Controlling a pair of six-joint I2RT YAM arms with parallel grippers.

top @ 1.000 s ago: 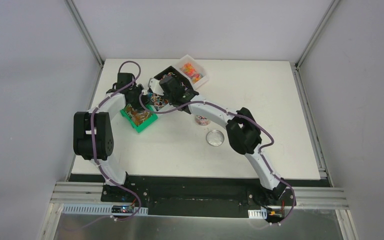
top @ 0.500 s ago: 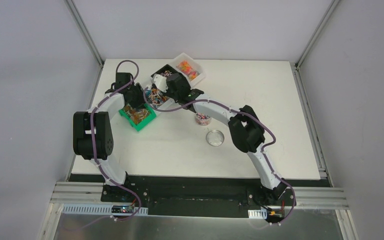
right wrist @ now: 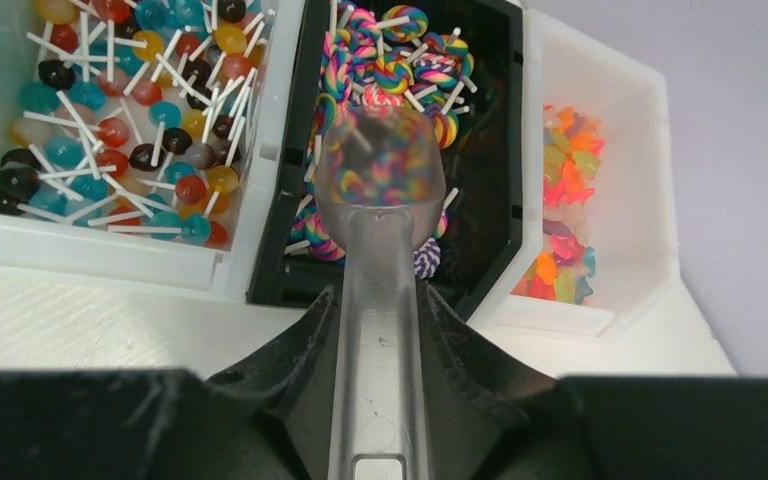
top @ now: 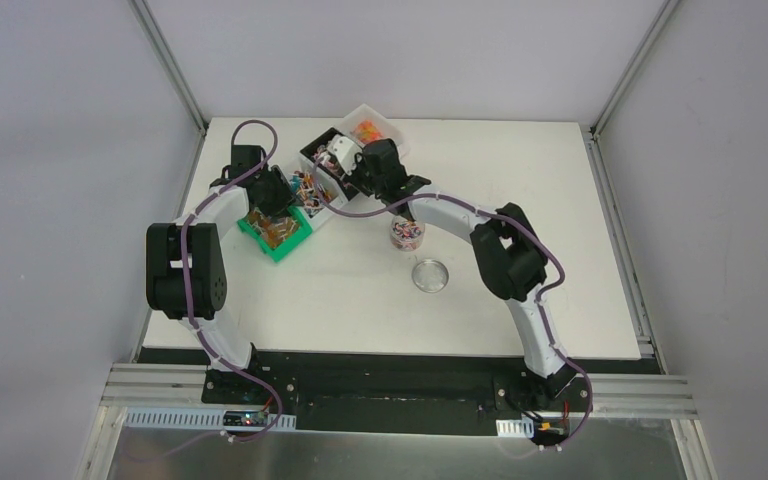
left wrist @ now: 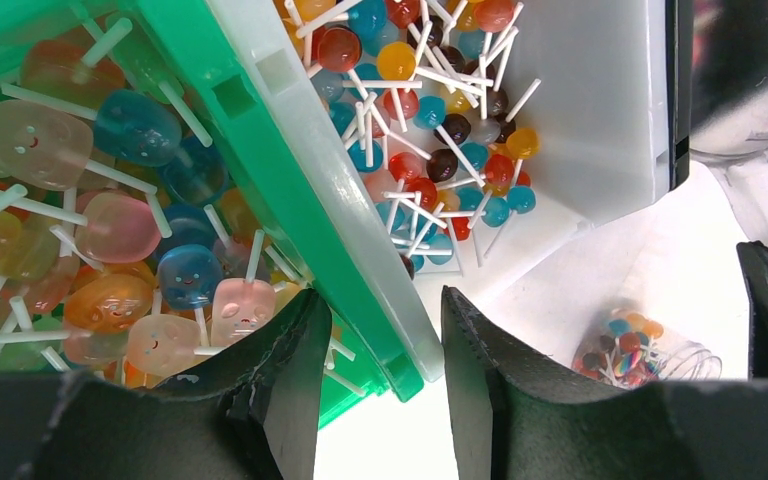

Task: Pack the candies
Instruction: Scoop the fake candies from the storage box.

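From above, the flat white table (top: 560,200) has four little boxes bunched at the back left. The left hand (top: 276,196) sits low at the square green plastic box (top: 280,247). The right hand (top: 343,160) reaches over the black plastic box (top: 318,140). Near it stands a small clear round jar (top: 407,235) with mixed candies inside. The clear round lid (top: 430,275) lies flat just beside the jar, closer to the arms. In the left wrist view, the green box's wall runs between the two black fingers (left wrist: 280,380). The wall of the white plastic box (left wrist: 600,120) lies right next to it. I cannot tell if the fingers squeeze or only sit on each side. The green box is full of flat see-through candies with little faces (left wrist: 110,230), on sticks. The white box holds small round bright candies on white sticks (left wrist: 430,110). In the right wrist view, the right hand is clamped on the handle of a clear plastic scoop (right wrist: 378,170). The scoop's bowl is empty and hangs over the black box, which holds rainbow swirl candies. To the right, a second white box (right wrist: 650,150) holds star-shaped gummy candies (right wrist: 565,200).
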